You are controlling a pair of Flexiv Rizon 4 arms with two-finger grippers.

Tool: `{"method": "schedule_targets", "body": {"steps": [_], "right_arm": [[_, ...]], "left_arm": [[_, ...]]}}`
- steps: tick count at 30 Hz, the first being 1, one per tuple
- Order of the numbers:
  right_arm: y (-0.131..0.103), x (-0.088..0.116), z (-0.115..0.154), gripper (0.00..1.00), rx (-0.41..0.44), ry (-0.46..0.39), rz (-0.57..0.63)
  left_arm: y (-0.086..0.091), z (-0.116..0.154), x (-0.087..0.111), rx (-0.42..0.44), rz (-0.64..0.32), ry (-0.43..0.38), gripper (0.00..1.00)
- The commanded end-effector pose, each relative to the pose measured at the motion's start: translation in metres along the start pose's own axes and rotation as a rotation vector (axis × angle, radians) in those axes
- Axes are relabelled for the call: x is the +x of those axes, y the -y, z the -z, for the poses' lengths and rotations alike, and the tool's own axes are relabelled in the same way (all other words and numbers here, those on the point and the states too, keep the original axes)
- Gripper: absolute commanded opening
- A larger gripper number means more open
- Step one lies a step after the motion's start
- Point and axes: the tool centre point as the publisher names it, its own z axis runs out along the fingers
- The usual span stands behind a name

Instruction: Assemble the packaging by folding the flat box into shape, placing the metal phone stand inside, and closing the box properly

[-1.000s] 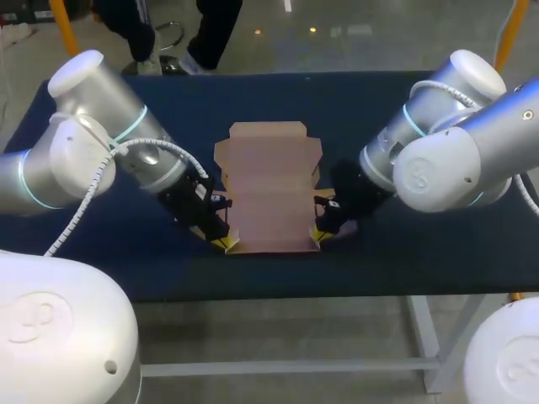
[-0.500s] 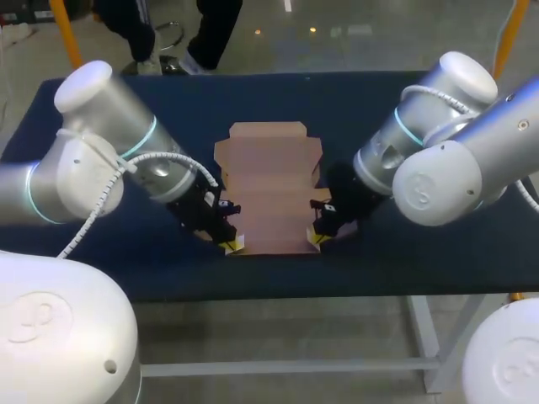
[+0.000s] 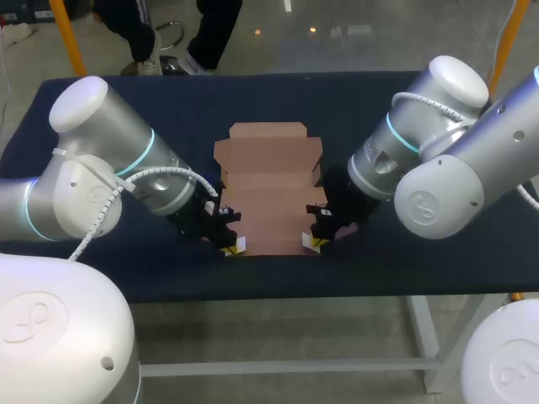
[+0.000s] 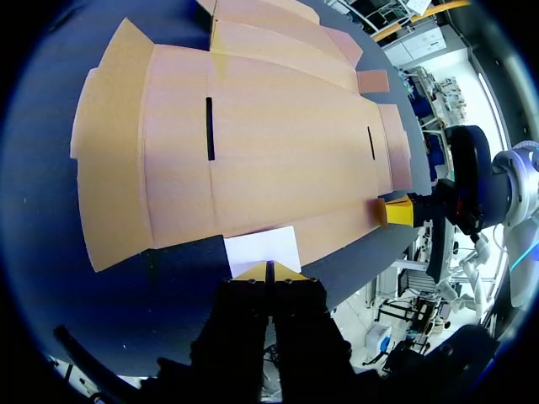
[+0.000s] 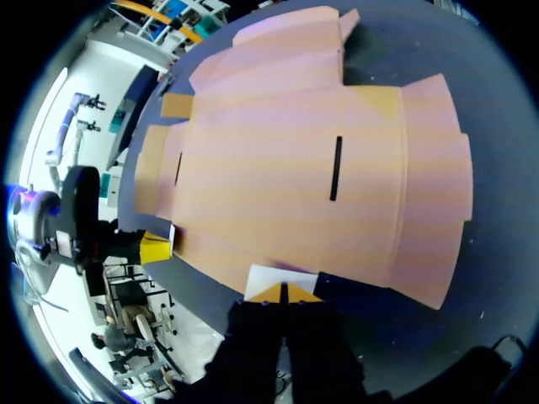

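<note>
The flat brown cardboard box (image 3: 271, 189) lies unfolded in the middle of the dark blue table (image 3: 404, 252). My left gripper (image 3: 229, 247) is shut at the box's near left corner. Its yellow tips (image 4: 269, 271) press against a small raised flap (image 4: 263, 248) that looks white. My right gripper (image 3: 317, 242) is shut at the near right corner, against a like raised flap (image 5: 282, 278). Each wrist view shows the box (image 4: 269, 143) (image 5: 312, 168) spread ahead of its gripper (image 5: 282, 292). Each also shows the other arm's yellow tip at the far corner (image 4: 394, 210) (image 5: 156, 248). No metal phone stand is in view.
Both arms' white links reach in low over the table's near half, on either side of the box. The table's near edge (image 3: 278, 290) runs close behind the grippers. Bare blue cloth lies behind the box and toward both back corners.
Both grippers have slid inward along the box's near edge, toward each other. The small corner flaps now stand raised against their tips. Both arms' elbows have shifted toward the table's near edge.
</note>
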Motion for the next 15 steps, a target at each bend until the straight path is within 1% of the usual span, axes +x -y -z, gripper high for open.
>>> {"method": "schedule_targets", "body": {"steps": [1,11,15], "right_arm": [[0.001,0.004,-0.009,0.0,-0.013,0.023,0.005],[0.002,0.004,-0.02,0.0,-0.016,0.048,0.014],[0.003,0.002,-0.025,0.0,-0.019,0.057,0.019]], "left_arm": [[-0.004,-0.004,0.0,0.019,-0.001,0.005,0.0],[0.002,-0.012,-0.002,0.025,-0.01,0.006,0.0],[0.006,-0.019,-0.002,0.022,-0.013,0.02,0.0]]}}
